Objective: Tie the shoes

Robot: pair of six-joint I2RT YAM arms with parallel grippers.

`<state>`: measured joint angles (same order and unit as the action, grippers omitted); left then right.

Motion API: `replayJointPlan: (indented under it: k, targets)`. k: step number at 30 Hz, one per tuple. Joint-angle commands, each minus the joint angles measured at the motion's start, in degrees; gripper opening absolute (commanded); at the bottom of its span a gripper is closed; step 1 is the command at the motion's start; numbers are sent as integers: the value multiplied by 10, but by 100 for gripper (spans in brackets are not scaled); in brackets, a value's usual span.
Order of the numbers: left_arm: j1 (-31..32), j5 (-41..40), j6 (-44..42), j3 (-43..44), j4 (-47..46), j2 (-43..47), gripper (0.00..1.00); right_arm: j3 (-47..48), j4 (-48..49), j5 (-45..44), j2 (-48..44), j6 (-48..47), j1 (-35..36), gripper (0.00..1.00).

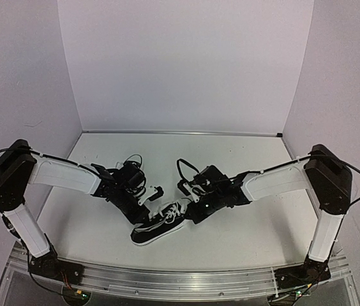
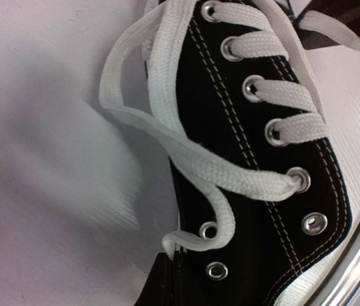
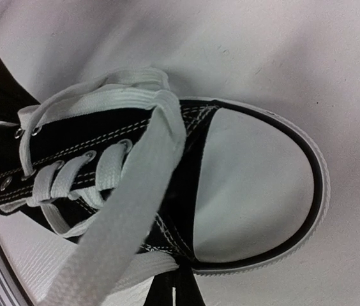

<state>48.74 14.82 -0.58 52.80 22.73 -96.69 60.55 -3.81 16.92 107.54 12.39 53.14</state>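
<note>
- While the left pincer (image 1: pixel 156 190) and right pincer (image 1: pixel 185 188) are both clenched, you see them close together beside one shoe (image 1: pixel 161 224) on the tabletop (image 1: pixel 244 153).
- Its white laces (image 2: pixel 199 162) lie loose.

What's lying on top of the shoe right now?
Loose white lace crosses the shoe beside its bare toe cap. It hides part of the lacing beneath; no knot shows.

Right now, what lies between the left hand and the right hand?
In the top view, the white laces of the shoe lie in the gap between the left hand and the right hand, toward its near side.
</note>
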Motion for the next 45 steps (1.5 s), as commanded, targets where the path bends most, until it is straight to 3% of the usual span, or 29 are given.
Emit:
replayJointPlan:
  k: [1, 6, 15, 30, 34, 45]
  targets:
    - [27, 58, 40, -6, -73, -5, 0, 55, 33, -19, 44, -12, -13, 0]
    - [33, 77, 57, -16, -111, 8, 0, 73, 18, -18, 24, -27, -28, 0]
    - [11, -25, 73, -28, -101, 25, 0, -34, 3, 42, -67, 10, -28, 0]
    - [25, -9, 93, -2, -141, -55, 0, -33, 92, 56, 33, 59, 25, 0]
    - [25, -15, 116, 7, -184, -68, 0, -2, 89, 36, 53, 51, 14, 0]
    - [23, -20, 113, 81, -194, -124, 0, 45, 60, 0, 61, 10, -50, 0]
